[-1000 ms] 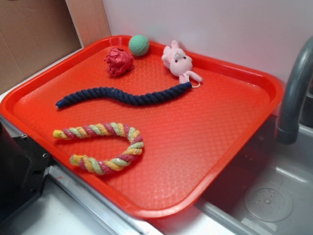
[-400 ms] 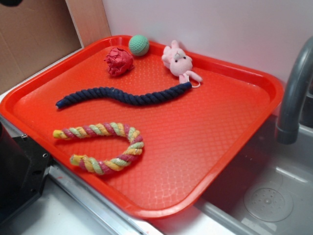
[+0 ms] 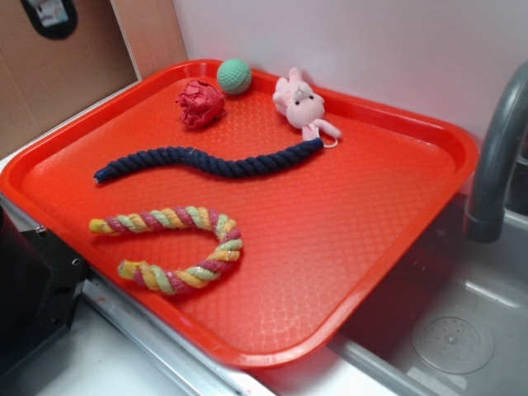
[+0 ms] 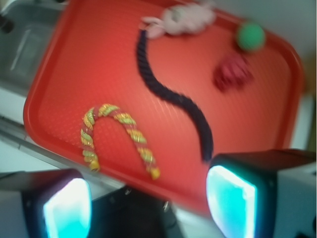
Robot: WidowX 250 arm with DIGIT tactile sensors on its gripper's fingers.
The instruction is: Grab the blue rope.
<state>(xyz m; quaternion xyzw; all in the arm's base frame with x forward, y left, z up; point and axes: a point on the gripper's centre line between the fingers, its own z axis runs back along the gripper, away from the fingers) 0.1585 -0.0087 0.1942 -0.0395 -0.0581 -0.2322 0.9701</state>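
We saw the red tray (image 3: 388,247) w/ the blue rope (image 3: 210,162) lying in a shallow S across its middle, right end touching a pink plush bunny (image 3: 303,104). A multicoloured rope (image 3: 177,247) curled in a U nearer the front. Red crumpled toy (image 3: 200,103) & green ball (image 3: 234,76) sat at back. Grey faucet (image 3: 495,157) stood at right.

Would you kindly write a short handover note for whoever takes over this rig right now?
Gripper: open and empty, high above the near edge of the red tray, touching nothing.
Blue rope: lies in a loose S across the tray, one end against the pink plush rabbit, the other end free near the tray's left side.
Striped rope: curled in a U in front of it, apart from it.
Done: nothing grasped yet.
Left: descend over the blue rope, close on it, lift.
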